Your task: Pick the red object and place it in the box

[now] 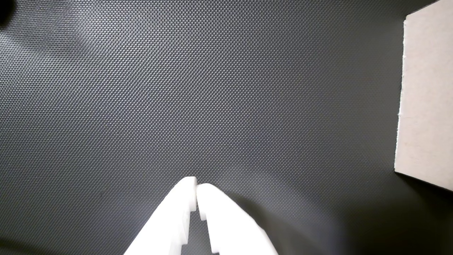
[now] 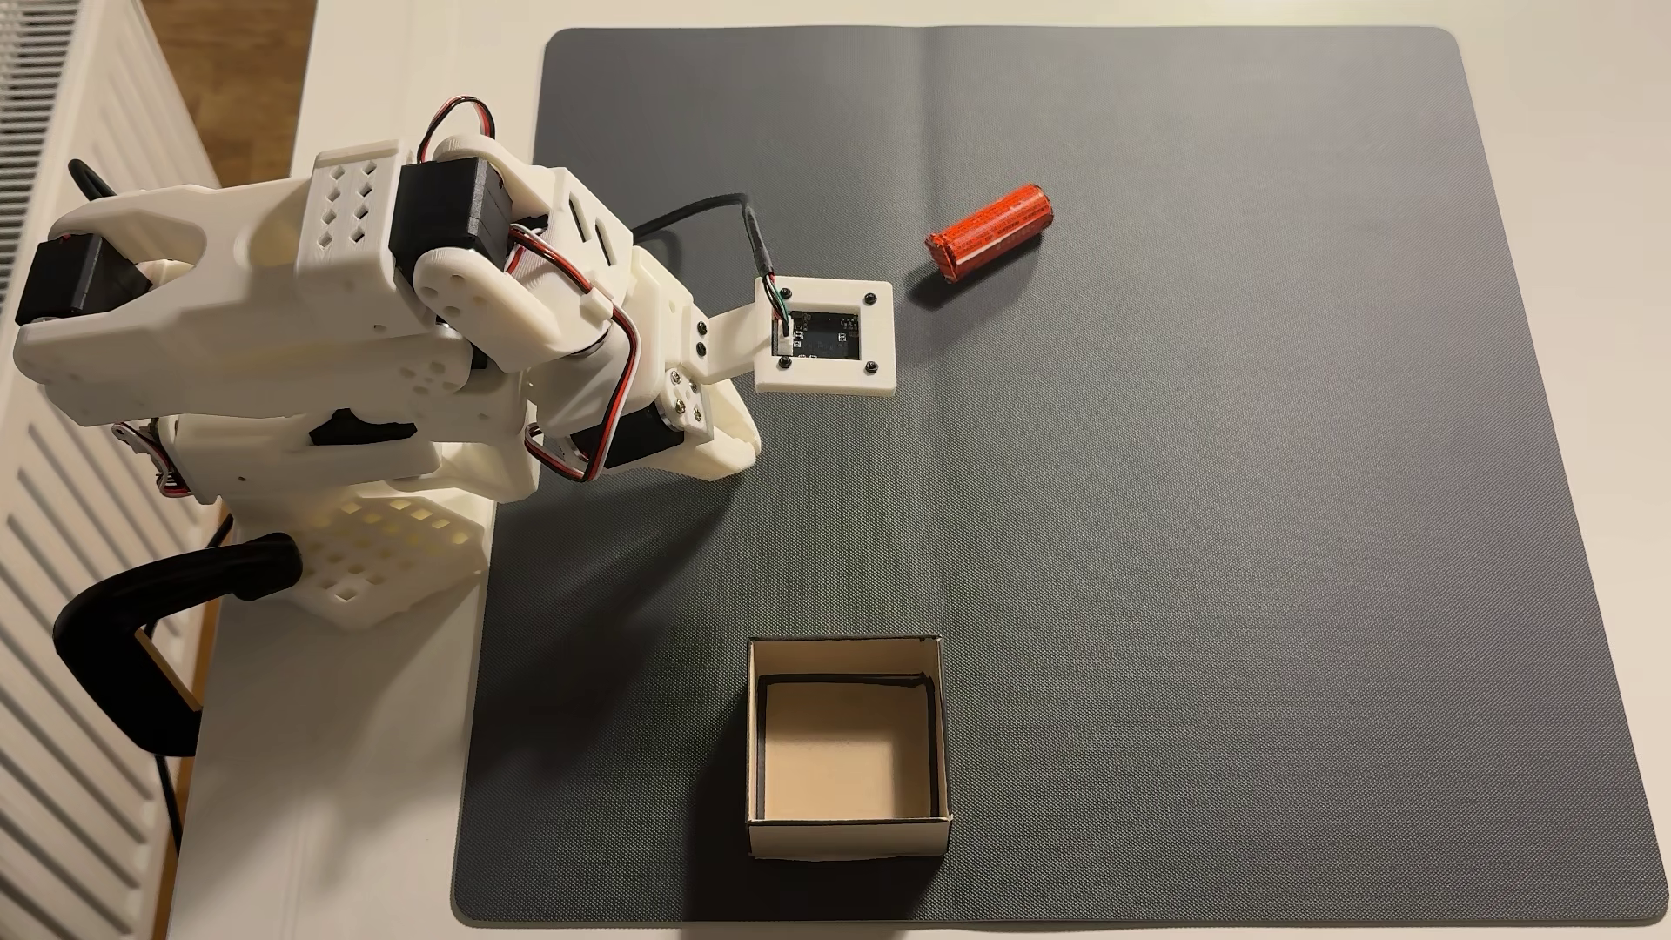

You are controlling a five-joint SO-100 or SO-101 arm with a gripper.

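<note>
In the fixed view the red object (image 2: 990, 231), an orange-red cylinder with dark print, lies tilted on the grey mat right of the arm. The box (image 2: 846, 835), open-topped cardboard with a black line around its inner walls, stands empty near the mat's front edge. One beige outer wall of the box (image 1: 426, 95) shows at the right edge of the wrist view. My gripper (image 1: 196, 186) hangs over bare mat with its white fingers (image 1: 226, 219) touching at the tips and nothing between them. It is well apart from both the cylinder and the box.
The white arm (image 2: 362, 298) is folded at the mat's left edge, its square camera frame (image 2: 882, 339) sticking out over the mat (image 2: 1266, 542). A black clamp (image 2: 136, 624) grips the table edge at left, beside a white radiator (image 2: 54, 633).
</note>
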